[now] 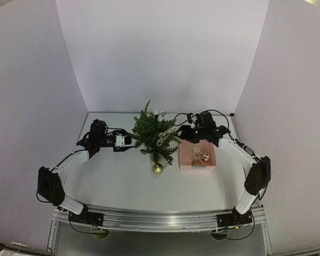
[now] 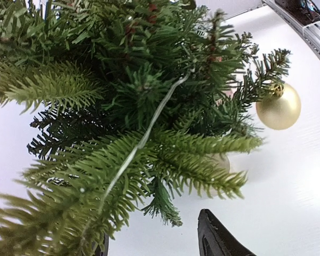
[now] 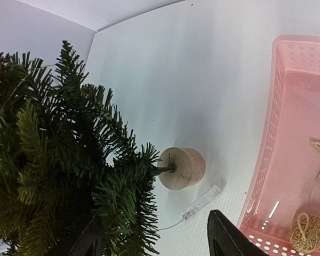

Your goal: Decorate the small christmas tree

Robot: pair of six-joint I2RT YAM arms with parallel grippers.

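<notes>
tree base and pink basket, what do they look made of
The base of the small christmas tree looks like pale bare wood: a matte round block with no sheen. The pink basket looks like moulded plastic: smooth, slightly glossy, with regular perforated walls.

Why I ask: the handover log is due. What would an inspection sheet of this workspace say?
Surface: white table.
Job's things: small christmas tree upright on wooden base; gold bauble hangs low on near side; script sign in branches.
Clutter: pink basket right of tree, holding star and twine ball.
Grippers: left gripper open at tree's left; right gripper open at tree's right.
Cables: light wire through branches; its clear plug lies by base.
Surroundings: white walls on three sides.
</notes>
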